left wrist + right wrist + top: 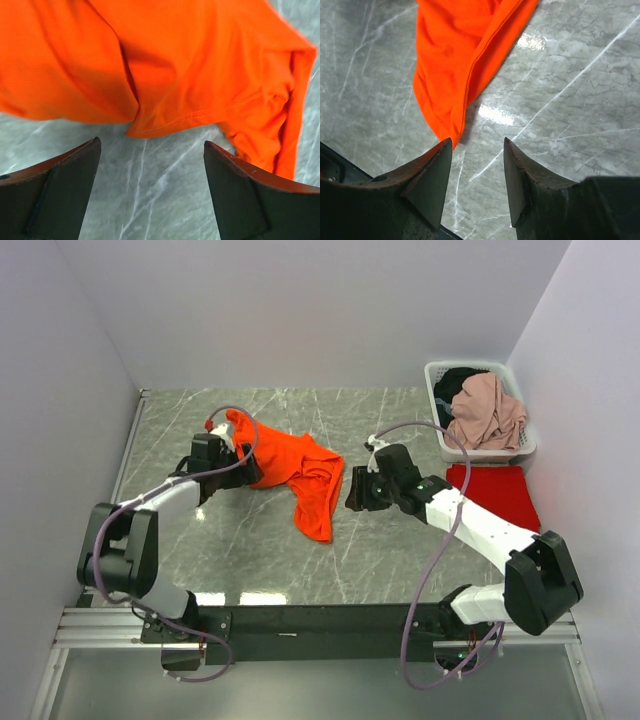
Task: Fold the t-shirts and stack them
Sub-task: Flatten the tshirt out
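- The left pincer [151, 147] is spread wide and holds nothing. It sits low over the counter [250, 530], with a hem of the orange t-shirt [300, 470] just ahead of its fingertips, not between them.
- The orange t-shirt lies mid-counter between the two arms, rumpled and loosely doubled over itself, with one end trailing toward the near edge. I judge that it is not folded yet; it needs flattening, folding and then carrying to the stack.
- The right pincer [477, 145] is partly spread and empty. The trailing tip of the orange cloth lies on the counter, clear of its fingers [432, 175], and nothing lies in the gap.
- The red t-shirt [495, 490] lies flat in a tidy rectangle by the right wall and looks already folded. It would serve as the base of the stack, which puts the task roughly halfway.
- The white basket [432, 375] stands in the far right corner, just behind the red tee. It holds a pink garment [485, 410] heaped over a dark garment [455, 380]; I cannot tell whether either is a tee.
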Controlling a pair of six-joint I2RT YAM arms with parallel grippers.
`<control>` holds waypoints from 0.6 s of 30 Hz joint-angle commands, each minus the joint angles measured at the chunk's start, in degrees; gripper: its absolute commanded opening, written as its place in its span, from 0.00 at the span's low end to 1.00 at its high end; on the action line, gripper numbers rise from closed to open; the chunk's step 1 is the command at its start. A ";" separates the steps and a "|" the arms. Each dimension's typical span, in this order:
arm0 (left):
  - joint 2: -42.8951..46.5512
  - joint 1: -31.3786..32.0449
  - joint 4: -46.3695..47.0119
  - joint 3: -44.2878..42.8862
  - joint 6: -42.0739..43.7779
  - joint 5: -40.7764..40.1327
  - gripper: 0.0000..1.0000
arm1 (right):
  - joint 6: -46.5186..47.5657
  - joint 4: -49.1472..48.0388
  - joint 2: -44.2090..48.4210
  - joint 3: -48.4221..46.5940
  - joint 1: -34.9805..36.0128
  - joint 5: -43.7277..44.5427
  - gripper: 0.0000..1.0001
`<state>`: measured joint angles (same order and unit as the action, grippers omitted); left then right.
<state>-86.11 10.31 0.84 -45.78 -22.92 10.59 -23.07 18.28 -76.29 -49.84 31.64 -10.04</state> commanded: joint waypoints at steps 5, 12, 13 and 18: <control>-7.85 -1.16 2.33 -3.09 4.98 6.11 0.89 | 2.06 -2.90 5.27 1.16 0.18 -1.90 0.53; -12.06 -3.10 2.15 -5.89 6.22 12.86 0.88 | 1.98 -4.49 6.42 1.68 0.18 -3.23 0.53; -13.63 -3.19 1.89 -6.42 6.30 14.79 0.88 | 1.98 -4.31 6.16 1.51 0.18 -3.40 0.53; -17.07 -3.10 2.41 -7.75 4.64 18.50 0.83 | 2.41 -3.96 7.38 1.33 0.18 -2.79 0.53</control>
<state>-101.10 6.98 3.64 -52.73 -18.17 24.38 -21.58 16.08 -70.98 -48.56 31.64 -12.95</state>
